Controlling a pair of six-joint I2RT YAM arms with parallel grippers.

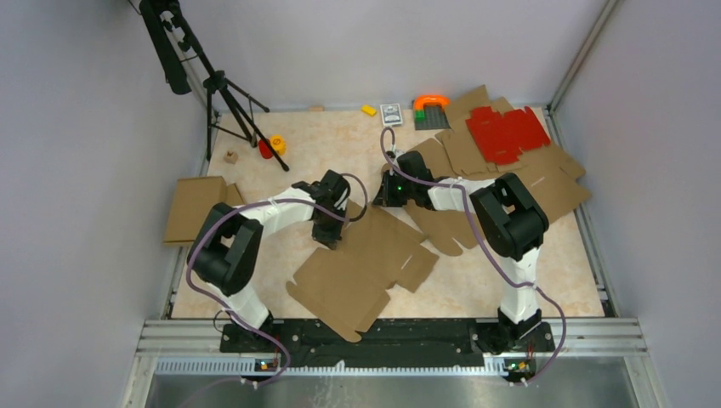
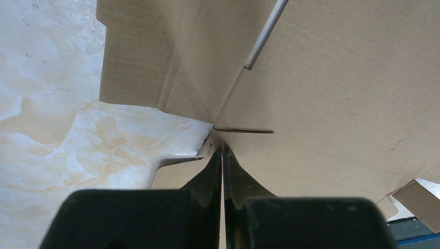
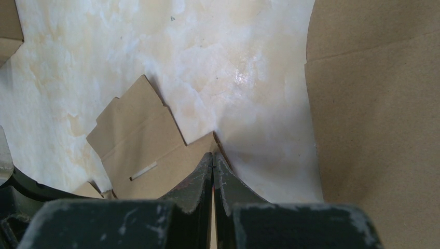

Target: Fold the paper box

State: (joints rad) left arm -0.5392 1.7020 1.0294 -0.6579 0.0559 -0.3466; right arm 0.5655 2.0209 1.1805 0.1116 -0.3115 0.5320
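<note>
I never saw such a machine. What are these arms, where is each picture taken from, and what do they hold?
Two robot arms are bolted at the near edge of a marbled table. One picture looks down from above; the other two come from wrist cameras. On it lies a large flat brown cardboard box blank, with more brown sheets and a bright red die-cut sheet far right. The left gripper and right gripper are shut, tips at cardboard edges; whether they pinch anything is unclear.

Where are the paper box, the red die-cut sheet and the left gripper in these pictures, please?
paper box [image 1: 361, 274], top external view, on its wide middle panel.
red die-cut sheet [image 1: 506, 132], top external view, on its flat centre.
left gripper [image 2: 222, 154], left wrist view, midway between its shut fingertips.
</note>
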